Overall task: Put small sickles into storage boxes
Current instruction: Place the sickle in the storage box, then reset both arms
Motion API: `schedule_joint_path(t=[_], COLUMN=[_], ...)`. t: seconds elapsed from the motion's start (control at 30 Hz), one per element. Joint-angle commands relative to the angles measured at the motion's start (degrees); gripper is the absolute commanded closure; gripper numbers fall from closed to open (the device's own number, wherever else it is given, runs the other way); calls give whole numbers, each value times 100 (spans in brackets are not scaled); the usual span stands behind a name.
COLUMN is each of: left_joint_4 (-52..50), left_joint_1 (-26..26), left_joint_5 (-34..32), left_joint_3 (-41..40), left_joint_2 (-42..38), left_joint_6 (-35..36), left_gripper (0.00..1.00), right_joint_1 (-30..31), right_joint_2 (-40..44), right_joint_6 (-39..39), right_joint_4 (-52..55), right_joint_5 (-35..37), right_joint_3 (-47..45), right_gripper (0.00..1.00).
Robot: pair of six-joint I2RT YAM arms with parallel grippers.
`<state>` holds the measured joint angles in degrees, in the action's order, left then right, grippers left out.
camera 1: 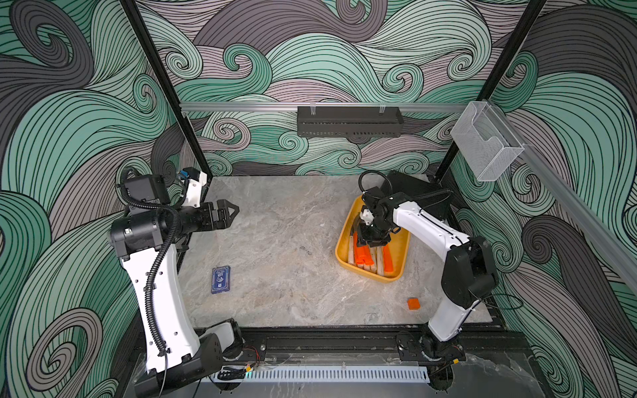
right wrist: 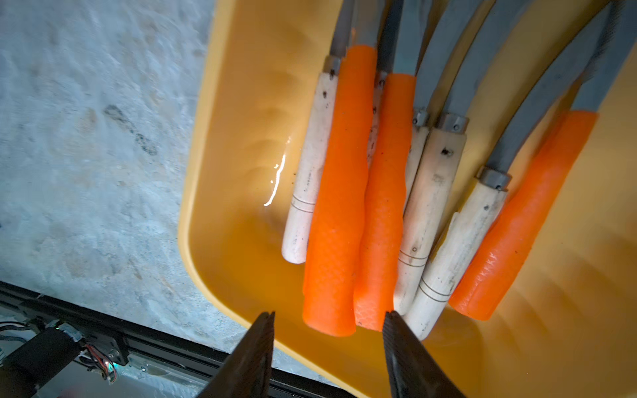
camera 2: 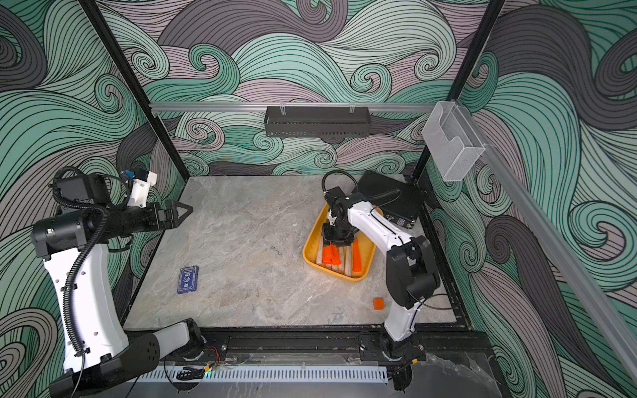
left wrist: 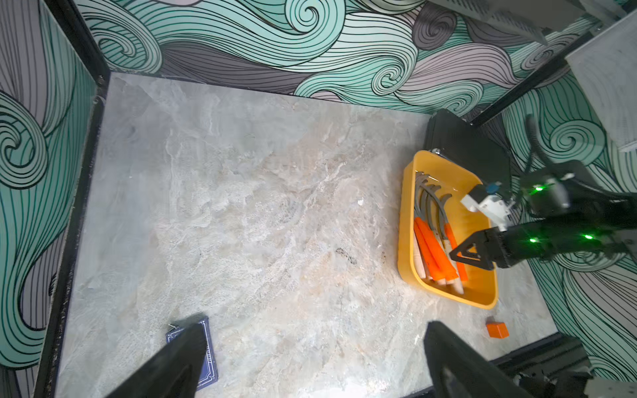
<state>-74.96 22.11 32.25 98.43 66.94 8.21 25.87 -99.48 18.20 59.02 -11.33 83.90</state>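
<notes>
The small sickles (right wrist: 386, 193) are being kept together in the yellow tray (left wrist: 408, 224). The tray is being carried by the table (camera 1: 275, 241) near its right edge, toward the far right corner and just beside the black case (left wrist: 462, 138). The sickles are being laid roughly side by side, with handles toward the front edge and blades toward the far edge.

The right gripper (right wrist: 329, 320) is being held low over the handle ends with its jaws spread and nothing pinched between them. The end of one orange handle is being framed by the gap. The left gripper (camera 1: 227, 212) is being held in the air over the left edge, its jaws spread wide and empty.

The step is being judged as the letting-go of a sickle into the tray. The task is being judged close to done, since no sickle is being seen on the table outside the tray.

For the step to be done well, the jaws are best being widened fully before any lift, so that no handle is being dragged up by a fingertip. The lift is best being made straight up and clear of the tray wall, so that the tray is not being nudged toward the case. The blue card pack (camera 1: 220, 279) near the left edge and the orange cube (camera 1: 413, 303) near the front right corner are being left alone.
</notes>
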Motion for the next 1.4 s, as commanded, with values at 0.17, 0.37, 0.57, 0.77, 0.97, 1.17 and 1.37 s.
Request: schedule_joint_path(t=[0.17,0.37,0.57,0.77,0.97,1.17,1.37], left_joint_4=[1815,3596,5135,6672,8863,10373,11479], left_joint_1=[35,31,27,-376,-1164,-1442,-1536], left_joint_5=[-736,-1205,-1292,-1591,-2495,-2911,-3364], left_joint_3=[-697,-1693,-3031,-4753,-6450,-6975,-7561], left_joint_2=[-197,-445,-487,-663,-259,892,1298], left_joint_6=[-1425,-2344,-2507,-1951,-1269,-1235,-1336], left_gripper=[2,1,1,1,1,1,1], right_joint_1=[7,-3,-3,-25,-244,-345,-778], right_joint_2=[896,971,1775,2648,3273,4163,4651], right_joint_6=[-247,-56,361,-498,-939,-1499,-1780], right_joint_4=[-641,-959,-2699,-3476,-3291,-3714,-4225], right_joint_5=[-72,-829,-1107,-448,117,491,708], right_joint_3=[406,513,-337,-987,-1206,-1919,-2678], right_gripper=[32,1,1,1,1,1,1])
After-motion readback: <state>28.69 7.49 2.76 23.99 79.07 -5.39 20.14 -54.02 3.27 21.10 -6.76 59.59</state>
